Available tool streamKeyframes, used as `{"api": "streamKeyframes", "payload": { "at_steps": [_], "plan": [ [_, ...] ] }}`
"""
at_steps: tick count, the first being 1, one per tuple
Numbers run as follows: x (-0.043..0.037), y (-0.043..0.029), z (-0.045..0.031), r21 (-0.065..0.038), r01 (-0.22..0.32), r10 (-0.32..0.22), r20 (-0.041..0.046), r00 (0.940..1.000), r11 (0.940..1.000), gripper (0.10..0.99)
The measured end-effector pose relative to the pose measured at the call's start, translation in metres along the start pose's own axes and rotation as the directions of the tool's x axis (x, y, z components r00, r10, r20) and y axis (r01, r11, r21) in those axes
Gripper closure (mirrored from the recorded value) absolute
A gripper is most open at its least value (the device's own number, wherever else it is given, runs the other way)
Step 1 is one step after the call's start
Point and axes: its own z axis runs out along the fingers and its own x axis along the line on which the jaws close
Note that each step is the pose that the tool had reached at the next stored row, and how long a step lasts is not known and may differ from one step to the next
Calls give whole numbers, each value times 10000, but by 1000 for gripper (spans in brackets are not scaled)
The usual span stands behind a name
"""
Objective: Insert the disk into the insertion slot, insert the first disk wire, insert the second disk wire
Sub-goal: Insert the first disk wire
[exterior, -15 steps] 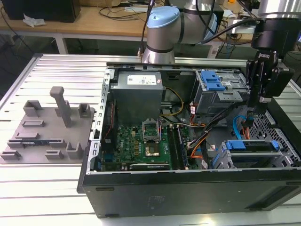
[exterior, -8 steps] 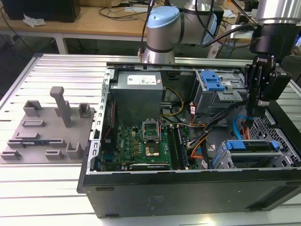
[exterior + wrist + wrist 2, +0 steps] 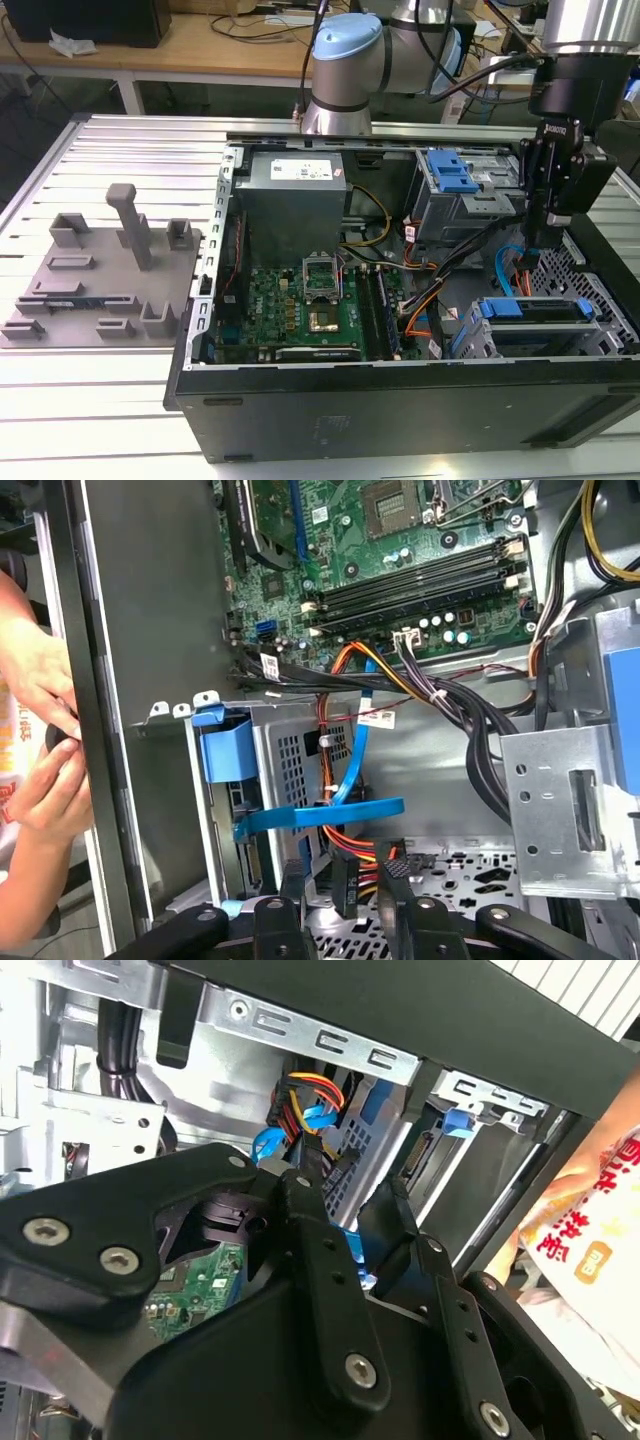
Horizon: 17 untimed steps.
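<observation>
My pincer (image 3: 545, 245) hangs inside the open computer case (image 3: 400, 410), beside the drive cage. It is partly open. In the first wrist view, a black connector (image 3: 345, 880) fed by orange, red and yellow wires sits at its tip, just beside a loose blue cable (image 3: 320, 815). The disk (image 3: 530, 312) lies in the slot with its blue carrier at the cage mouth, so I judge step one complete. Wire seating is hidden, and I judge both wires outstanding. The case rests on a ribbed aluminium table (image 3: 100, 150), near a grey fixture plate (image 3: 100, 285). A person's hands (image 3: 40, 730) are just outside the case wall. A wooden bench (image 3: 200, 45) stands behind.
</observation>
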Motion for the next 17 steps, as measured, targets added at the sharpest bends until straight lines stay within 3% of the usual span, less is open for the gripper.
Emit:
{"api": "streamKeyframes", "payload": {
  "at_steps": [3, 4, 14, 17],
  "plan": [
    [-30, 4, -10, 5, 1, 0, -36, 10000, 10000, 667],
    [-46, 7, -15, 6, 0, 0, -46, 10000, 10000, 753],
    [-64, 10, -15, 8, 0, 0, -65, 10000, 10000, 753],
    [-85, 13, -7, 26, 0, 1, -183, 9998, 10000, 753]
  ]
}}
